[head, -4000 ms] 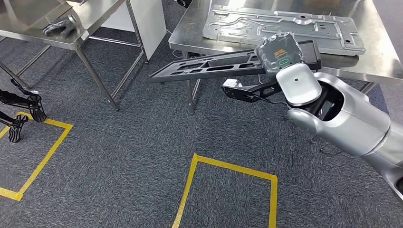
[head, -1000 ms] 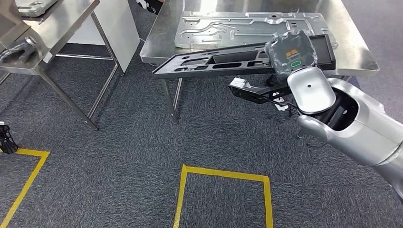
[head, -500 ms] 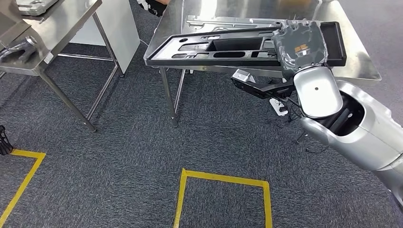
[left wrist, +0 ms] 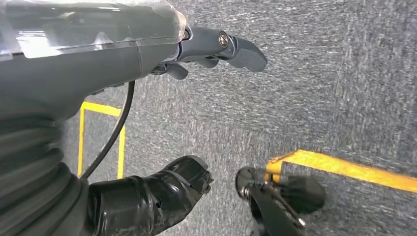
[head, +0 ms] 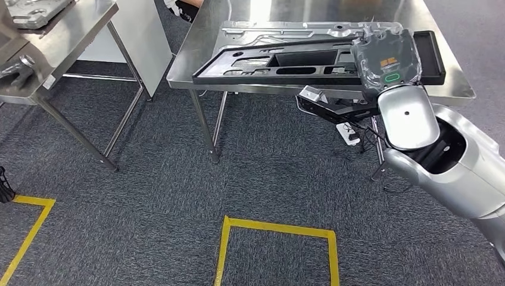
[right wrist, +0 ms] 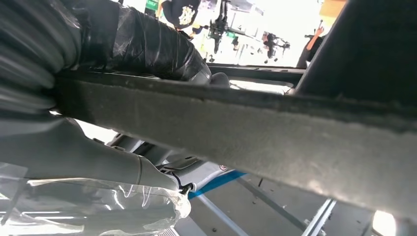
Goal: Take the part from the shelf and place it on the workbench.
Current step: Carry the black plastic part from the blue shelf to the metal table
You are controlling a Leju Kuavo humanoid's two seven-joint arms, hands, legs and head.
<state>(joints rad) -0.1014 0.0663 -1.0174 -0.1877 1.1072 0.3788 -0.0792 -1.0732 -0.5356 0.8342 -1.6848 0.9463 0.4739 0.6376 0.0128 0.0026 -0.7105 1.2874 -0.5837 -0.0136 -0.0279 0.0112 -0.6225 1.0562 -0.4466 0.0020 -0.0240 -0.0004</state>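
Note:
The part (head: 280, 62) is a long black plastic frame with several cut-outs. My right hand (head: 387, 59), in a clear plastic cover, grips its right end. The part lies lengthwise over the steel workbench (head: 455, 86), covering the front of a grey stamped metal plate (head: 286, 28). I cannot tell whether it touches the bench. In the right wrist view the part's dark edge (right wrist: 275, 128) runs across, with my right hand (right wrist: 98, 59) wrapped around it. My left hand (left wrist: 196, 54) hangs over the carpet, its fingers apart and holding nothing.
A second steel table (head: 77, 24) stands at the left with metal pieces on it. Yellow tape squares (head: 274, 229) mark the grey carpet in front. A power strip and cables (head: 348, 132) lie under the workbench.
The whole view shifted as I came closer to the workbench. My right hand lifted the part from in front of the bench edge to above the bench top.

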